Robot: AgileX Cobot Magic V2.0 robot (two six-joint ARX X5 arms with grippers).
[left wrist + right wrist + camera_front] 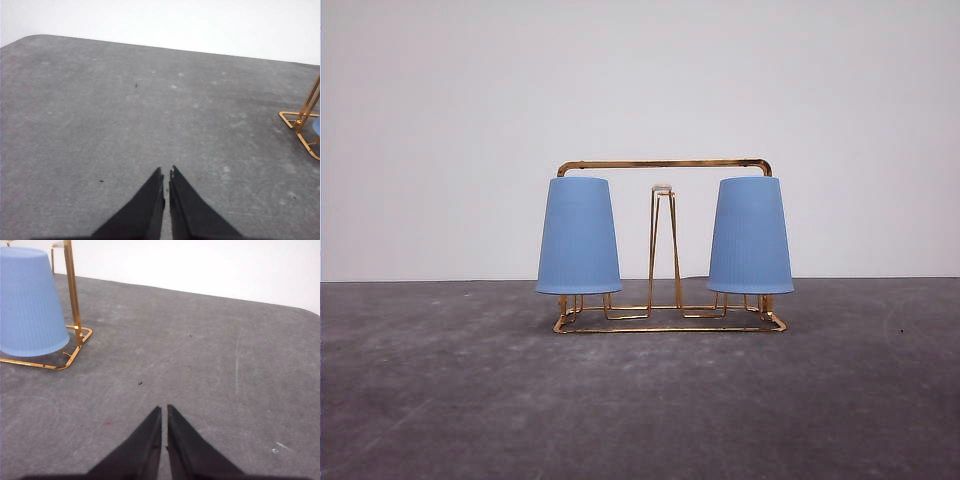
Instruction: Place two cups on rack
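Two light-blue ribbed cups hang upside down on the gold wire rack (665, 164), one on its left prongs (578, 236) and one on its right prongs (750, 236); the middle prong pair stands bare. My left gripper (166, 174) is shut over bare table, well away from the rack's corner (298, 121). My right gripper (164, 411) is shut too, with nothing in it. The right cup (29, 302) and the rack's end (71, 290) stand some way off from it.
The grey table (640, 400) runs to a plain white wall behind the rack. Its rounded far corners show in both wrist views.
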